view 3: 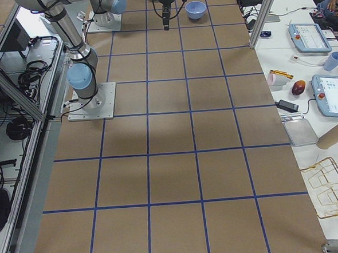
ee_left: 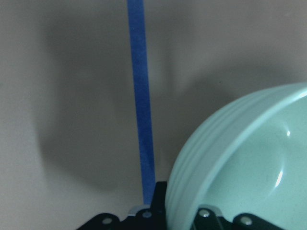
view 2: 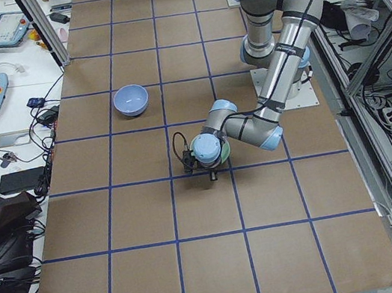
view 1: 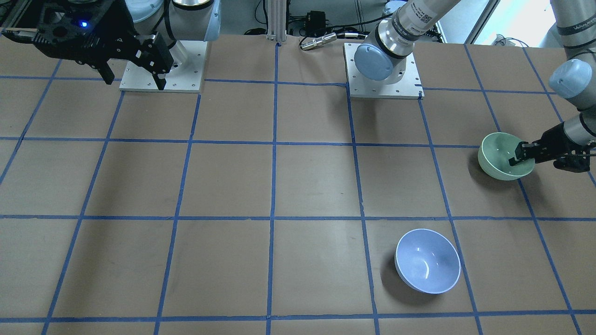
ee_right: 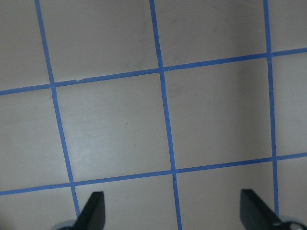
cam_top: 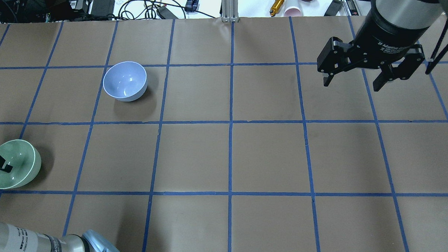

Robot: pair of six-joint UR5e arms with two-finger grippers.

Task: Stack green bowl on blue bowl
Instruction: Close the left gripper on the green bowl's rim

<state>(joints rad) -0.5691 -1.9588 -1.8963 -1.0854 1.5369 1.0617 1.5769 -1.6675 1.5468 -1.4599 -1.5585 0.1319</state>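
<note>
Tabletop [cam_top: 245,153] of brown paper, gridded with blue tape lines [cam_top: 231,104], carries two bowls, and two arms reach over it, each with one gripper. The right gripper [cam_top: 351,85] hangs above the far right part of the table with its jaws spread wide, holding and touching nothing. The blue bowl [cam_top: 125,80] sits upright in a far-left square, well apart from both grippers, and its inside shows only glossy highlights. The green bowl [cam_top: 15,165] is near the table's left edge, closer to the robot, well apart from the blue one. One finger of the left gripper [view 1: 519,157] is inside it. That gripper is narrowed onto the bowl's wall, with the rim running between its fingers in the wrist view.
</note>
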